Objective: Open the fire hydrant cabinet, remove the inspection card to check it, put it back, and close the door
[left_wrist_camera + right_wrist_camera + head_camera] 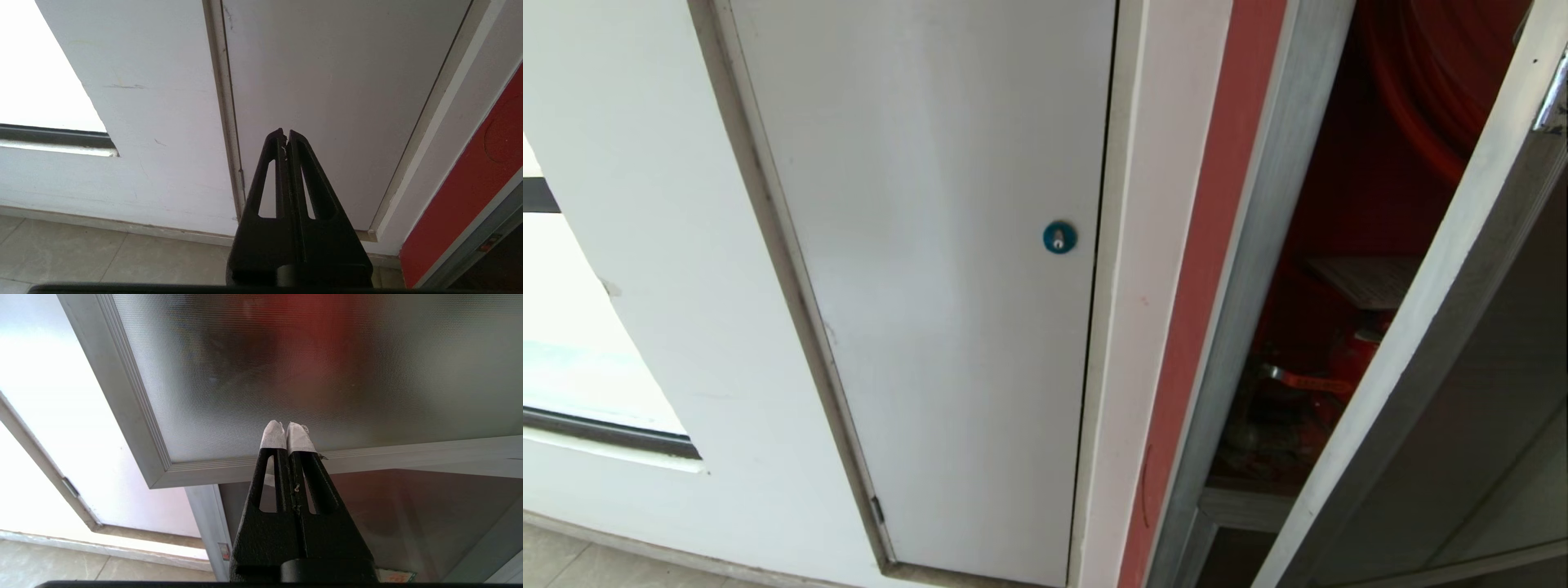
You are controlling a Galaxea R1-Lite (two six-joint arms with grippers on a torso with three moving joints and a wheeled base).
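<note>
The fire hydrant cabinet (1258,269) stands at the right of the head view, and its door (1421,327) is swung partly open. Inside the red interior the pale inspection card (1372,282) lies flat above the red valve (1347,359), below the red hose reel (1437,73). Neither arm shows in the head view. My right gripper (286,426) is shut and empty, its white-wrapped tips close before the lower edge of the door's glass pane (327,367). Low down, my left gripper (284,132) is shut with nothing in it, pointing at the plain grey panel (339,81).
The pale grey panel (931,245) with a blue round lock (1059,237) fills the middle of the head view. A window (572,359) is at the left. Below the door sits a darker lower panel (408,522). Tiled floor (102,257) runs along the wall's foot.
</note>
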